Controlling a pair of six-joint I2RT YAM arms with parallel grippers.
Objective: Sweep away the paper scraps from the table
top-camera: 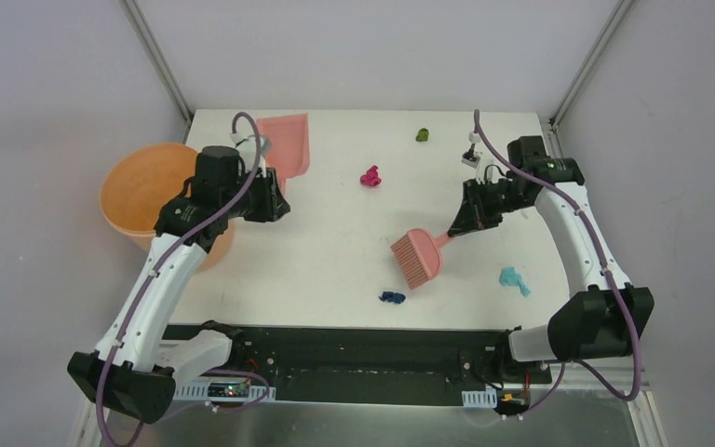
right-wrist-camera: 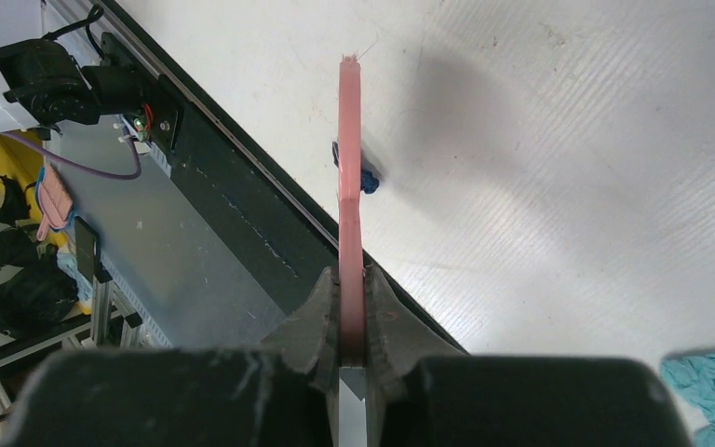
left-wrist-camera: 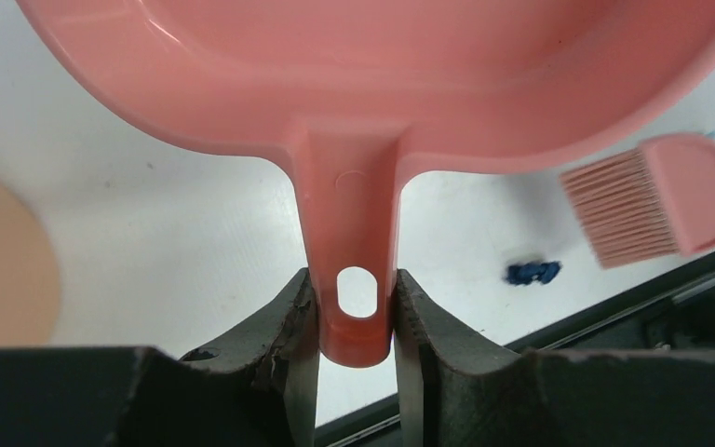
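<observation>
Nearest you, the dark blue scrap (top-camera: 392, 297) lies close to the table (top-camera: 335, 242) front edge, and the teal scrap (top-camera: 513, 279) sits off to its right. Just beyond the blue one hangs the pink hand brush (top-camera: 416, 258). Your right gripper (right-wrist-camera: 352, 317) is clenched on its handle, long axis slanting from far-right to near-left, bristles pointing at the blue scrap. Judged step: tools in hand, sweeping not yet begun. Further out lie the magenta scrap (top-camera: 370, 176) and the olive-green scrap (top-camera: 422, 135). At far left your left gripper (left-wrist-camera: 354, 317) clamps the dustpan (top-camera: 284, 142) by its handle, the mouth facing the far edge beside the orange bucket (top-camera: 144, 196). Next you likely need to bring the pan lip round to face the scraps, then stroke toward it.
</observation>
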